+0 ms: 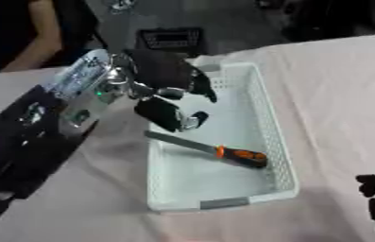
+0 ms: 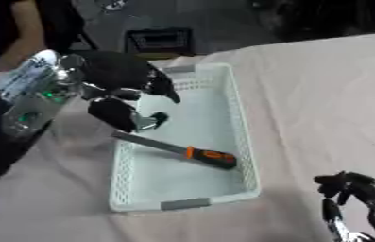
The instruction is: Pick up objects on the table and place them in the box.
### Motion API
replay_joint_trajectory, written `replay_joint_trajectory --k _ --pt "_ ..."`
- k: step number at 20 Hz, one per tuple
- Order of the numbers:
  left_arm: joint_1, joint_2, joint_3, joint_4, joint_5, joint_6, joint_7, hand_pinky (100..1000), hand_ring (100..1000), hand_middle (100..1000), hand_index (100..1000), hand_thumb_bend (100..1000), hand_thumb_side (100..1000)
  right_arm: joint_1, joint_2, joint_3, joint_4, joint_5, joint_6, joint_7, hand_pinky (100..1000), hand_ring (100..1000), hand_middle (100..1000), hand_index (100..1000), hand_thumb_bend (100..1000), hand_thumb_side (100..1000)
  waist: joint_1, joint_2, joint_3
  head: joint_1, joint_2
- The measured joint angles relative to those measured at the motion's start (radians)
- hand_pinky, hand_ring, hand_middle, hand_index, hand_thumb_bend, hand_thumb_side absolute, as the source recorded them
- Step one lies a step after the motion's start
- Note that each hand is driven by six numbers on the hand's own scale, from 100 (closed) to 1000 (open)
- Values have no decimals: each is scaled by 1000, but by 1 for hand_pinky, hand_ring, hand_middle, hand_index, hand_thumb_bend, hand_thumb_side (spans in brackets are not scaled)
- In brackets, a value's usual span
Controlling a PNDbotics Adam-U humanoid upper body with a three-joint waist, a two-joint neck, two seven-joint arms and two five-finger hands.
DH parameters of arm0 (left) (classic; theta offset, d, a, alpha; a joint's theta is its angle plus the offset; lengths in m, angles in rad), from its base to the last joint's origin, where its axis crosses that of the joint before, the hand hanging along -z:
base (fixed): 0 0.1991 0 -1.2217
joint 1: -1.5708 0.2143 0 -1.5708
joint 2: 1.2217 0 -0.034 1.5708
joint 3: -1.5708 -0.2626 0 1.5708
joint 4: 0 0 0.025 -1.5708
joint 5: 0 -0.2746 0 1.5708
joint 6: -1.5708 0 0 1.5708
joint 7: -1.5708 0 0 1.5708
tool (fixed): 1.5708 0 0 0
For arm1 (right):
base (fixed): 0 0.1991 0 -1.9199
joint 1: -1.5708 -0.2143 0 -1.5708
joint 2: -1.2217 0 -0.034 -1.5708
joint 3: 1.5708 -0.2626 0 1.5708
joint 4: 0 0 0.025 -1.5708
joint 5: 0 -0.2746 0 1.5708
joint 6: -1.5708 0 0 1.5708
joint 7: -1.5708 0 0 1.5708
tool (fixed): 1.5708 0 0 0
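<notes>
A white mesh basket (image 1: 283, 156) stands on the pink tablecloth in the middle of the view. Inside it lies a tool with an orange and black handle (image 1: 242, 156) and a flat metal blade (image 1: 182, 141). The blade's tip rests by the basket's left rim. My left hand (image 1: 161, 71) hangs over the basket's far left part, just above the blade end. Its fingers and thumb are spread and hold nothing. My right hand (image 2: 357, 189) rests idle at the lower right corner, fingers relaxed and pointing left, toward the basket.
The pink tablecloth (image 1: 339, 94) stretches to the right of the basket. A black crate (image 1: 171, 40) stands on the floor beyond the table's far edge. My left arm (image 1: 41, 118) crosses the table's left side.
</notes>
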Motion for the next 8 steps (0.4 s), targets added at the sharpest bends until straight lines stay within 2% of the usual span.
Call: replay_joint_trajectory --k 4,8 --pt "115 83 92 -208 135 90 5 611 548 560 714 100 853 0 0 -4 0 5 2 -2 429 551 577 789 100 782 -3 1 12 -13 -3" --pt "224 146 156 -292 238 120 21 594 516 519 704 100 885 0 0 -5 0 8 1 -4 429 551 577 788 100 782 -5 4 20 -15 -7"
